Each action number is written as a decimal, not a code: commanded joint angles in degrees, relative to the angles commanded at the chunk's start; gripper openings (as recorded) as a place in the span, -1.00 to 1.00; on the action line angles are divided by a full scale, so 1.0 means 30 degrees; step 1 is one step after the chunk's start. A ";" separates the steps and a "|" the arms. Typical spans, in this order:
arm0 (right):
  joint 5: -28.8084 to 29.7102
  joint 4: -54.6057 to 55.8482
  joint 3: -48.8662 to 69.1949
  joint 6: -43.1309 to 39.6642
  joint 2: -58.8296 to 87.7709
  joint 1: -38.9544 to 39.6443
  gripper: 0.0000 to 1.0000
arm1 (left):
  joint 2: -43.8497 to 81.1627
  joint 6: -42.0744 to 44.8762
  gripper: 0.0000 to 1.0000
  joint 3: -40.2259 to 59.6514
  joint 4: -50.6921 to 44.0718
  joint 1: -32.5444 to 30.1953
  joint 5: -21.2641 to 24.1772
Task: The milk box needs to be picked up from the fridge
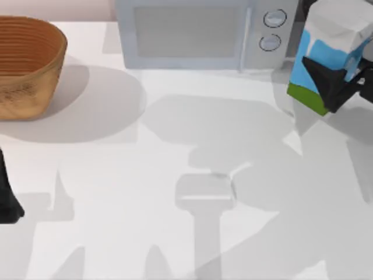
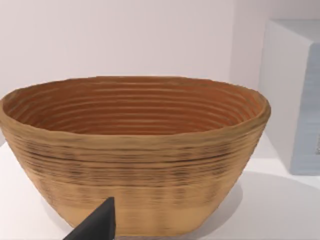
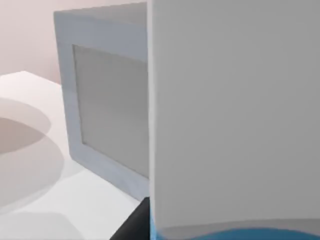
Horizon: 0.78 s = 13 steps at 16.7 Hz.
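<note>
The right gripper [image 1: 333,81] has its fingers clamped on the tilted milk box [image 1: 329,49], right of the microwave [image 1: 201,35]. The basket [image 1: 26,64] holds nothing. I cannot tell the left fingers' state.

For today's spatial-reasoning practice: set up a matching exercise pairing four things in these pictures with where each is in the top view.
Things:
1. milk box
2. wicker basket
3. microwave
4. left pincer

Places:
A. far left of the table
B. held off the table at the right, in the right pincer
C. left edge, near side
D. back, middle

Pairs: 1-B, 2-A, 3-D, 4-C
</note>
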 joint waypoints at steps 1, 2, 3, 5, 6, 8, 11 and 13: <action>0.0000 0.0000 0.0000 0.0000 0.0000 0.0000 -1.00 | 0.0000 0.0000 1.00 0.0000 0.0000 0.0000 0.0000; 0.0030 -0.0056 -0.0087 0.0035 -0.0036 0.0033 -1.00 | 0.0000 0.0000 1.00 0.0000 0.0000 0.0000 0.0000; 0.0029 -0.0036 -0.0031 0.0031 0.0026 0.0079 -1.00 | 0.0000 0.0000 1.00 0.0000 0.0000 0.0000 0.0000; 0.0142 0.0116 0.0531 0.0006 0.0698 0.0494 -1.00 | 0.0000 0.0000 1.00 0.0000 0.0000 0.0000 0.0000; 0.0323 0.0223 0.0952 0.0002 0.1258 0.0746 -1.00 | 0.0000 0.0000 1.00 0.0000 0.0000 0.0000 0.0000; 0.0908 0.0438 0.1910 0.0015 0.2512 0.1165 -1.00 | 0.0000 0.0000 1.00 0.0000 0.0000 0.0000 0.0000; 0.1719 0.0689 0.3165 -0.0033 0.3965 0.1711 -1.00 | 0.0000 0.0000 1.00 0.0000 0.0000 0.0000 0.0000; 0.1867 0.0737 0.3394 -0.0051 0.4189 0.1811 -1.00 | 0.0000 0.0000 1.00 0.0000 0.0000 0.0000 0.0000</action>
